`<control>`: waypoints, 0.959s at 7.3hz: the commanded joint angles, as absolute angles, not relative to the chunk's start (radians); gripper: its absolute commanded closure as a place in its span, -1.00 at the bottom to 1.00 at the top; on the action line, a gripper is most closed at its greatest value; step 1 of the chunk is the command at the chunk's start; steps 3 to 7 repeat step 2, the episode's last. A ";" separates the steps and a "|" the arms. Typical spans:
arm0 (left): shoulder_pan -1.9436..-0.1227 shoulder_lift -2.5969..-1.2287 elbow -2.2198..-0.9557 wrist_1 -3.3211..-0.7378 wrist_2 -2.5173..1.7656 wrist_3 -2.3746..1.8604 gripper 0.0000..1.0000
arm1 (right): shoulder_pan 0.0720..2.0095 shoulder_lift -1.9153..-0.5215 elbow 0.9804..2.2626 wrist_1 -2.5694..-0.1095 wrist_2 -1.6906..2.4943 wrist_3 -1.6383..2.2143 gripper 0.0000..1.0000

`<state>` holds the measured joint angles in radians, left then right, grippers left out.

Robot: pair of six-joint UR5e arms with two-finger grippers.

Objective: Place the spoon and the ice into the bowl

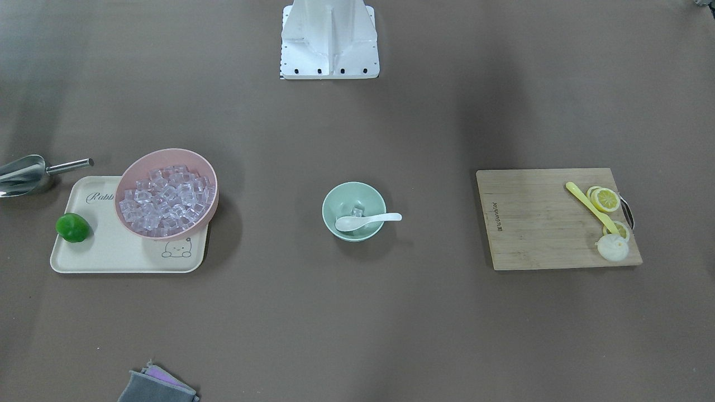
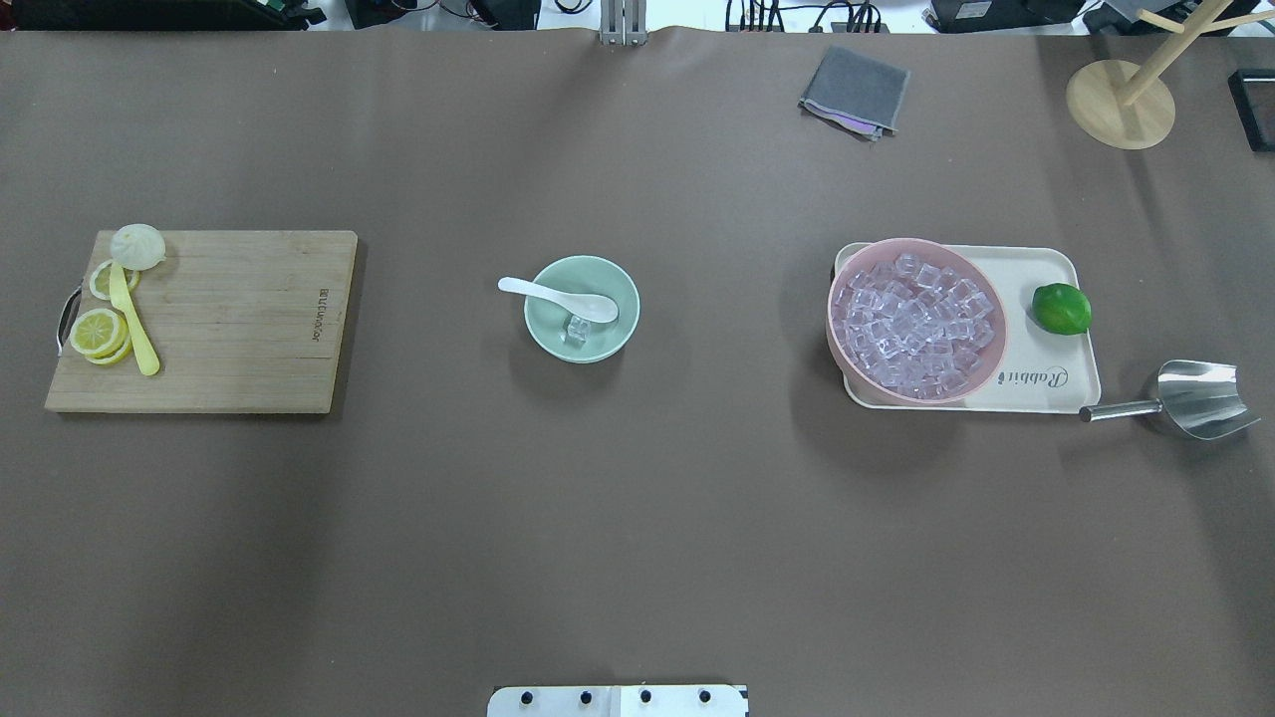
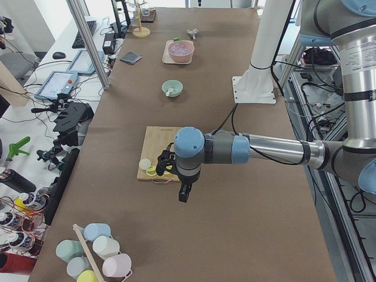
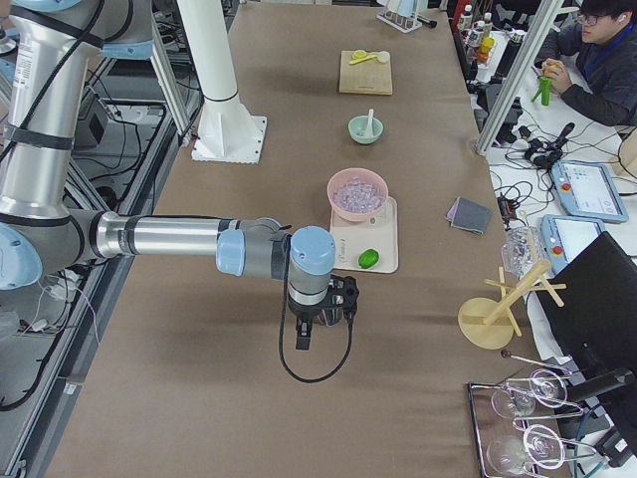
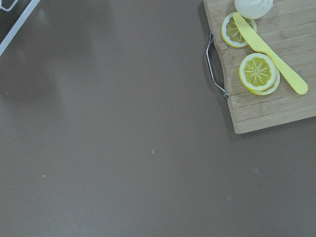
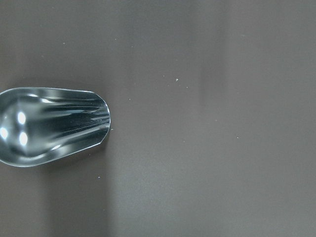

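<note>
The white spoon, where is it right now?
In the overhead view the spoon lies in the mint-green bowl mid-table, scoop beside an ice cube, handle poking over the rim toward the cutting board.

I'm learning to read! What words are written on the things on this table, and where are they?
"Rabbit": curly lettering on the cream tray, next to the pink bowl; the bowl hides the word's end in the front-facing view.
Burnt-in brand mark along one edge of the wooden cutting board: too small to read.
No other readable text.
</note>
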<state>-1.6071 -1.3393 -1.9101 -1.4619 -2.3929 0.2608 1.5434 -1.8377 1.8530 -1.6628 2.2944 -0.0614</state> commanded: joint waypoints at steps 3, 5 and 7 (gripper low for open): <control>-1.606 -1.339 -1.910 -1.462 -2.393 0.261 -0.98 | 1.537 -1.838 1.853 -1.663 2.295 -0.061 -1.00; -1.606 -1.339 -1.910 -1.462 -2.393 0.261 -0.98 | 1.537 -1.838 1.853 -1.663 2.295 -0.061 -1.00; -1.606 -1.339 -1.910 -1.462 -2.393 0.261 -0.98 | 1.537 -1.838 1.853 -1.663 2.295 -0.061 -1.00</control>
